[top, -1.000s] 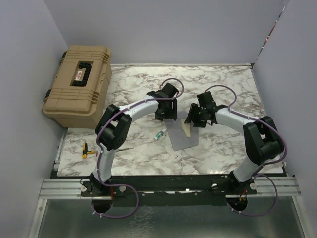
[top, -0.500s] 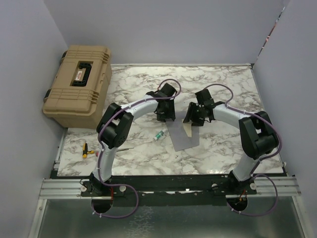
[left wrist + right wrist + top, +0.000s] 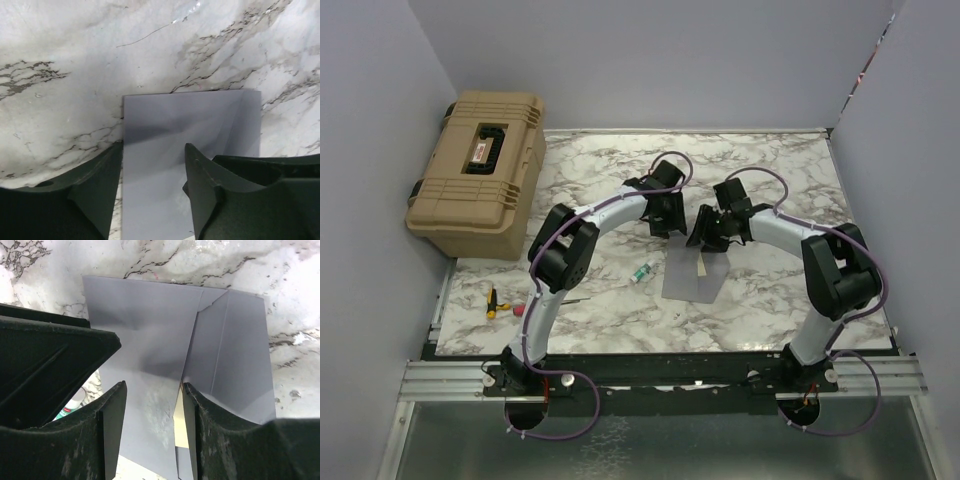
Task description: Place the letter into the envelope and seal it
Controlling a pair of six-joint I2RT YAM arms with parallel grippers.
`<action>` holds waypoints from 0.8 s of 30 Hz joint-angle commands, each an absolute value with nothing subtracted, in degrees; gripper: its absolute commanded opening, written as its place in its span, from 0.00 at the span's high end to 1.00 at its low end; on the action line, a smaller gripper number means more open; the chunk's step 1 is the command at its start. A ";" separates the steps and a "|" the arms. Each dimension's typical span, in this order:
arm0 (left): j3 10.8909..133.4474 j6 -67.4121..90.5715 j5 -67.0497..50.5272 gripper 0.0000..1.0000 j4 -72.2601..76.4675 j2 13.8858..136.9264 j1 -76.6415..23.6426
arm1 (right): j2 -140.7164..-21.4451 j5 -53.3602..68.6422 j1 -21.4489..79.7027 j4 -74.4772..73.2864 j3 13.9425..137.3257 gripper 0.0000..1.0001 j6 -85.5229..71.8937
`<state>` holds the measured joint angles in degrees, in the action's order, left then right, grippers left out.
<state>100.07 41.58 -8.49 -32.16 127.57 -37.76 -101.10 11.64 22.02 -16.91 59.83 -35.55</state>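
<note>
Envelope [image 3: 695, 281] flat on the marble table [image 3: 775, 170] from above, peach sliver of letter [image 3: 701, 266] showing at its fold; my left wrist view has the left gripper [image 3: 152, 165] spread wide just over the grey paper; right wrist view, right gripper [image 3: 152, 400] likewise agape over the flap.

Envelope [image 3: 692, 284] flat on marble table [image 3: 775, 295], mid-field; peach strip of letter [image 3: 701, 266] visible on it. Left gripper [image 3: 667, 225] and right gripper [image 3: 704, 238] both over its far edge.
</note>
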 commanded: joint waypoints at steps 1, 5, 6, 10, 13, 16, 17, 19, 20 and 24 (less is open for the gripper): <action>98.90 42.22 -6.30 0.41 -33.05 126.25 -37.35 | -95.65 7.50 21.60 -20.45 59.72 0.48 -36.80; 95.84 41.78 -6.57 0.35 -33.04 123.29 -37.31 | -91.00 5.46 21.62 -24.11 58.09 0.46 -37.79; 95.09 41.75 -7.00 0.35 -33.05 122.66 -37.35 | -90.41 5.66 21.62 -24.83 57.55 0.46 -38.20; 91.73 41.58 -6.98 0.34 -33.30 119.42 -38.05 | -89.43 8.92 21.62 -25.11 54.95 0.45 -39.60; 89.21 42.42 -7.94 0.33 -33.89 118.39 -38.64 | -88.89 9.51 21.62 -24.47 53.13 0.43 -40.89; 87.30 43.13 -8.53 0.34 -33.97 117.88 -39.67 | -89.08 10.71 21.62 -23.77 52.34 0.43 -40.69; 87.20 43.15 -8.53 0.35 -33.93 117.97 -40.02 | -89.38 10.92 21.62 -23.36 52.17 0.43 -40.55; 87.29 43.15 -8.72 0.36 -33.95 118.75 -40.53 | -90.19 11.36 21.62 -22.17 51.65 0.43 -40.44; 87.58 43.08 -8.92 0.37 -33.99 119.27 -40.67 | -90.75 11.70 21.62 -21.65 51.37 0.43 -40.50; 88.27 43.15 -10.34 0.42 -34.02 120.93 -41.00 | -92.71 14.14 21.62 -19.81 50.38 0.43 -40.53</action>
<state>88.47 42.65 -8.32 -32.77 119.39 -40.38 -90.37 11.05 22.00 -21.82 51.94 -40.12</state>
